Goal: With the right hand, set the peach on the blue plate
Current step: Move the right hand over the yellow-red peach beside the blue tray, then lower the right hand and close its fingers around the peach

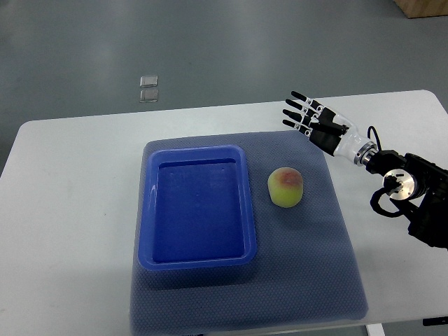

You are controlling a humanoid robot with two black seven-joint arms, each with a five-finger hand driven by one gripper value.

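Note:
A yellow-green peach (285, 186) with a reddish top sits on the grey-blue mat, just right of the blue plate (197, 260), a rectangular tray with nothing in it. My right hand (313, 120) hovers above the mat's far right corner, up and to the right of the peach and apart from it. Its fingers (297, 110) are stretched out flat toward the left and hold nothing. The right arm comes in from the right edge. My left arm does not show.
The mat (245, 301) lies on a white table (70, 231) whose near and far edges are in view. A small clear object (148, 89) lies on the grey floor beyond the table. A brown box corner (423, 7) shows at the top right.

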